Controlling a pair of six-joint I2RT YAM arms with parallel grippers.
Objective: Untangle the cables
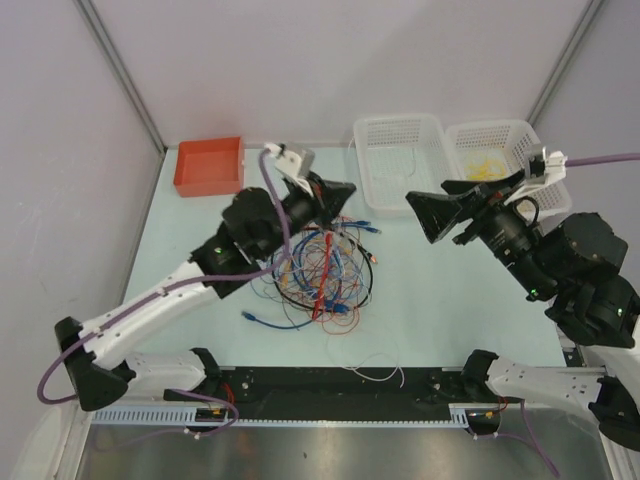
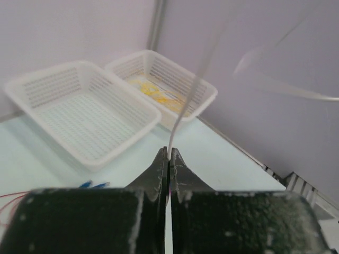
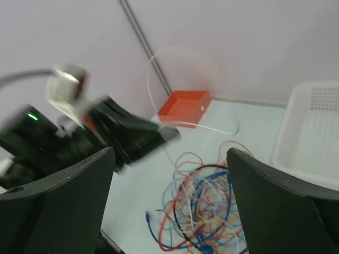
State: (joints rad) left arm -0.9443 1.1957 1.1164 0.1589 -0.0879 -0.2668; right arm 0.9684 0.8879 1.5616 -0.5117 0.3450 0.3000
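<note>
The cables lie in a tangled heap (image 1: 325, 270) of red, blue, orange, white and black wires at the table's middle; the heap also shows in the right wrist view (image 3: 206, 211). My left gripper (image 1: 345, 190) is raised above the heap's far side. It is shut (image 2: 168, 153) on a thin white cable (image 2: 185, 106) that runs up from its tips and arcs in a loop (image 3: 159, 79). My right gripper (image 1: 440, 205) is open and empty (image 3: 169, 174), held in the air to the right of the heap and facing the left gripper.
A red bin (image 1: 209, 165) stands at the back left. Two white baskets stand at the back right, the left one (image 1: 400, 160) nearly bare and the right one (image 1: 500, 140) holding yellow wires (image 1: 485, 165). A loose thin wire (image 1: 375, 370) lies near the front edge.
</note>
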